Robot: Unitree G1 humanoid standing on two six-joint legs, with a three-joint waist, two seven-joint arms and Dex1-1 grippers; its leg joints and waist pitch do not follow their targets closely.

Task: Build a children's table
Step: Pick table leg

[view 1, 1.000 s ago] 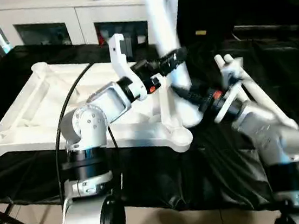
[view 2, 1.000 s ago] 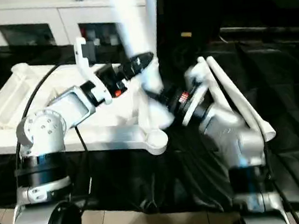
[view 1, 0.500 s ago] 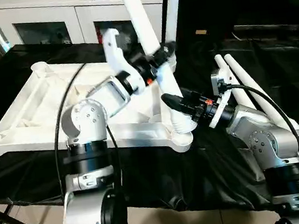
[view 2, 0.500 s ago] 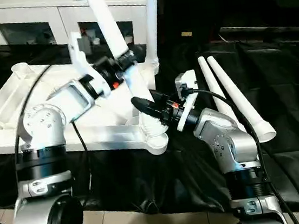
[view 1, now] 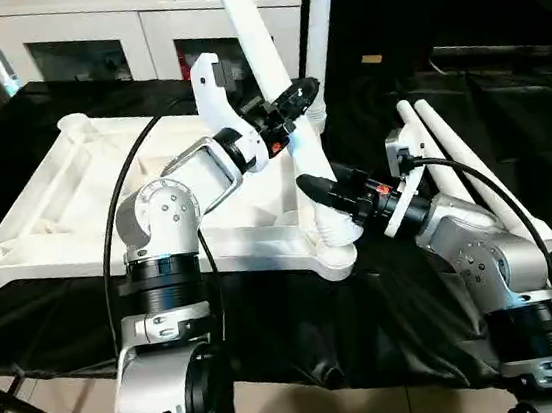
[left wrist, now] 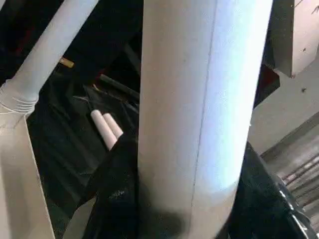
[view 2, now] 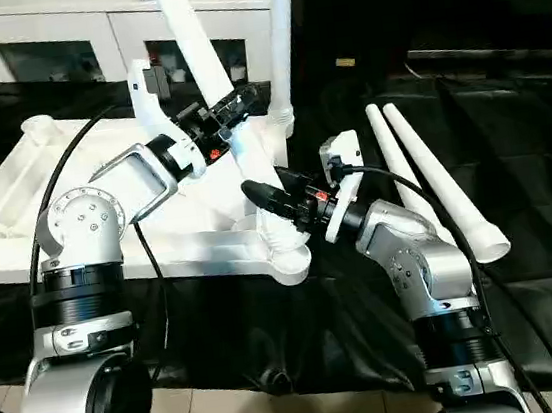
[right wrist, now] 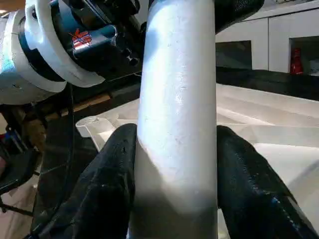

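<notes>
Black cloth [view 1: 270,318] covers the work table, and behind it we see a white cabinet [view 1: 124,34] with glass doors. On the cloth lies the white tabletop [view 1: 65,207], underside up, with its ribs and round corner sockets showing. At its near right corner a white leg [view 1: 275,76] stands tilted in the socket, and we hold it with both grippers. Our left gripper [view 1: 294,104] is closed around the leg higher up, a black finger on each side. Our right gripper [view 1: 327,192] is clamped on the same leg low down, just above the socket. A second leg [view 1: 320,30] stands in the far right corner. Two more legs [view 1: 462,158] lie side by side on the cloth, beside the tabletop's right edge.
</notes>
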